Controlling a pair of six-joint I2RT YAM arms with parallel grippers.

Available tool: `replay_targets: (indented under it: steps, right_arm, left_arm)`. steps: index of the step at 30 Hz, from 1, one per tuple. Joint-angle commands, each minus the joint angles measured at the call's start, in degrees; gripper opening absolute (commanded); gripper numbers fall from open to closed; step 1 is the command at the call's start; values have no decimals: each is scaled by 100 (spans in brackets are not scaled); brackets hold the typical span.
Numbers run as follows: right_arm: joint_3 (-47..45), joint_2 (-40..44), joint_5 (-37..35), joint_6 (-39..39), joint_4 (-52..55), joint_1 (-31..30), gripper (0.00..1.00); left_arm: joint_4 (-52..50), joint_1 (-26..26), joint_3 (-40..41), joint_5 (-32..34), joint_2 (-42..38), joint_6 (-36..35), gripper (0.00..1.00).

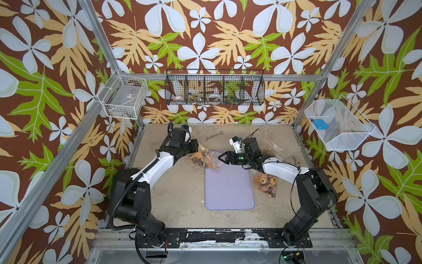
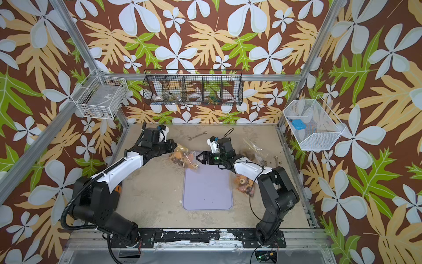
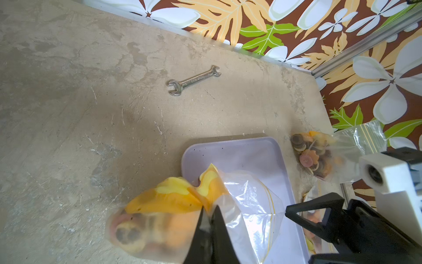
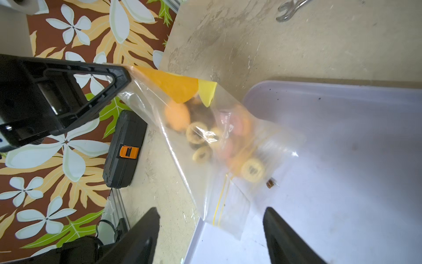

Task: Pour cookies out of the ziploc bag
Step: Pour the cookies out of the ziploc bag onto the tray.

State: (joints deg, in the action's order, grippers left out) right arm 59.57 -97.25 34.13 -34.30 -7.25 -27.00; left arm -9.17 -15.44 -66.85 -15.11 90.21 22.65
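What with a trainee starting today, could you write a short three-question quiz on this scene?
1. True or false: the left gripper is shut on a corner of the ziploc bag.
2. The right gripper is: A) shut on the bag; B) open; C) out of view.
3. Fill in: the metal tool lying on the table beyond the far end of the tray is a ____.

Key: 1 true; 2 B; 3 wrench.
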Motion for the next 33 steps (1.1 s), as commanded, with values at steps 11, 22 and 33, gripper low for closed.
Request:
replay_targets:
  steps: [11,22,33]
  right_arm:
    - [-708,442,-268,-29,-5,-1,81]
    - [-652,65,-184,-71,-137,2,70]
    - [-350,-22,-320,32,8,2,66]
  left_arm:
    - [231,-390,-7,37,-184,75,0]
    - [223,-556,68,129,-41,44,0]
    - [-303,-504,-451,362,-82,-240,0]
